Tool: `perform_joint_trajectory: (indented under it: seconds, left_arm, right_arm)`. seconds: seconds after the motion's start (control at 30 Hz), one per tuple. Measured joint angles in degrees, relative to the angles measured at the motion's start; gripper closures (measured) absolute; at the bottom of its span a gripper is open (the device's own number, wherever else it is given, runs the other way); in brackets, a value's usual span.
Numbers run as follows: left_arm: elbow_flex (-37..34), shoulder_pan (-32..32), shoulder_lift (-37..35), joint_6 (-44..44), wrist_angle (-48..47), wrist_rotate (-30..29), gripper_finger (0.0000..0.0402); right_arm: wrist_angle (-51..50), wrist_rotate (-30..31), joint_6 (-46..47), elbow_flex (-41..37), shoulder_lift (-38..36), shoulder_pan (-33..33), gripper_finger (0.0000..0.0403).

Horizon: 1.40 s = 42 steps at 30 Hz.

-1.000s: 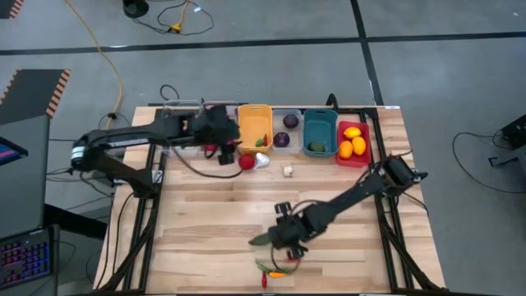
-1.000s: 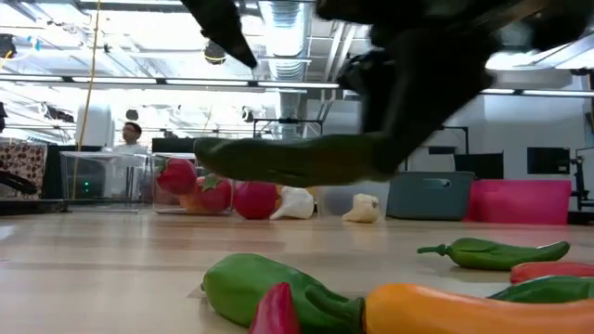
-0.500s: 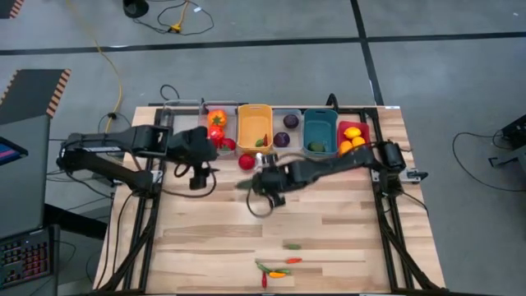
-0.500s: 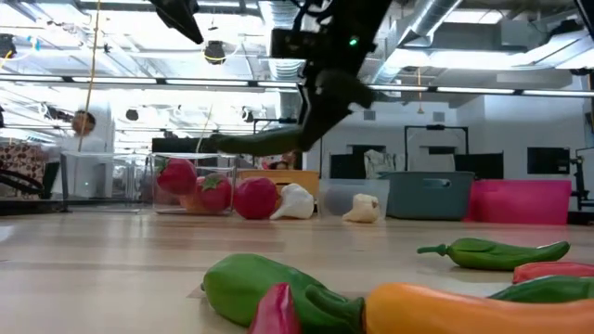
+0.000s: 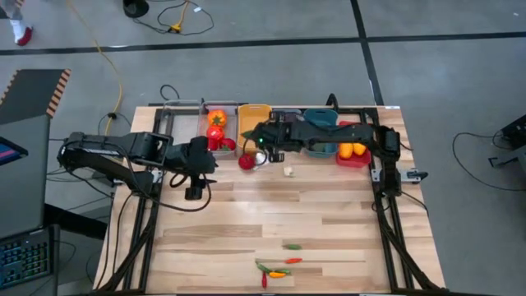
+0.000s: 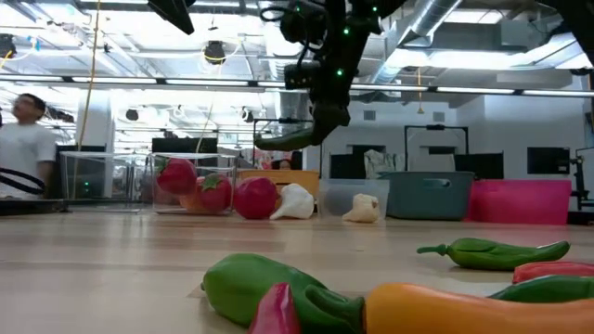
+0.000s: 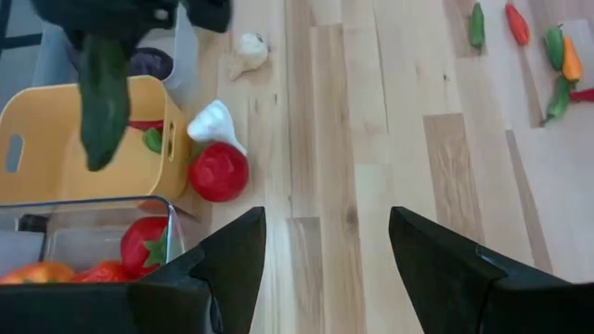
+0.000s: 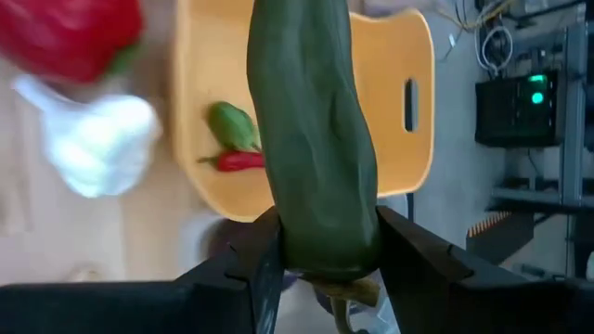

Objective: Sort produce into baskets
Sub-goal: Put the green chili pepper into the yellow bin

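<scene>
My right gripper (image 5: 261,136) is shut on a long dark green vegetable (image 8: 311,139) above the orange-yellow bin (image 8: 408,139), which holds a small green piece and a red chili (image 8: 232,139). The vegetable also shows in the low view (image 6: 288,139) and the left wrist view (image 7: 102,93). My left gripper (image 5: 196,177) is open and empty over the table, on the near left of the bins. A red tomato (image 7: 218,172) and white garlic (image 7: 215,121) lie on the table by the orange-yellow bin. Several chilies (image 5: 278,267) lie near the front edge. My right gripper pinches the green vegetable at its stem end (image 8: 320,246) between its two fingers. The gripper comes from above. The vegetable sticks out past the fingers almost level (image 6: 278,141), lifted clear above the orange-yellow bin.
The bins stand in a row at the far edge: a clear bin with red tomatoes (image 5: 215,127), the orange-yellow bin (image 5: 253,111), the teal bin (image 5: 320,123) and the red bin with yellow-orange citrus (image 5: 353,148). A second garlic (image 5: 288,171) lies before them. A person (image 6: 23,139) shows beyond the table.
My right gripper has carried the green vegetable from near the chilies at the front edge toward the far edge, up over the orange-yellow bin. My left gripper has drawn back from the clear bin toward the table's near left.
</scene>
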Motion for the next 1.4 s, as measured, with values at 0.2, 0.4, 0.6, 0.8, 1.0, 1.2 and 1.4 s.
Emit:
perform_joint_trajectory:
  seconds: [0.2,0.4,0.6,0.8,1.0,1.2,1.4]
  left_arm:
    - [0.0,-0.07,0.0,-0.07,0.02,-0.11,0.0184]
    - [-0.02,-0.07,0.01,-0.2,0.99,-0.11,0.0184]
    - [-1.05,-0.53,1.01,-0.47,5.21,0.93,0.0184]
    - [-7.25,-4.1,2.99,-0.04,18.41,6.04,0.0184]
    - [-15.19,-10.06,7.22,-0.49,34.22,8.37,0.0184]
    - [-18.08,-15.8,15.08,-0.63,49.15,8.35,0.0184]
    - [-18.21,-19.74,24.8,-0.63,58.68,8.37,0.0184]
  right_arm:
    - [0.04,-0.05,-0.08,0.0,0.0,-2.44,0.0187]
    - [0.09,0.0,0.04,0.0,-0.01,-2.99,0.0151]
    - [-0.39,0.4,2.39,0.0,0.0,-1.66,0.0148]
    - [-5.29,6.42,3.49,0.0,-0.02,2.23,0.0148]
    - [-13.14,11.74,5.76,0.0,0.0,6.85,0.0148]
    - [-22.72,15.12,14.63,0.48,-0.02,10.87,0.0148]
    - [-32.87,15.07,25.93,3.73,-0.09,13.54,0.0148]
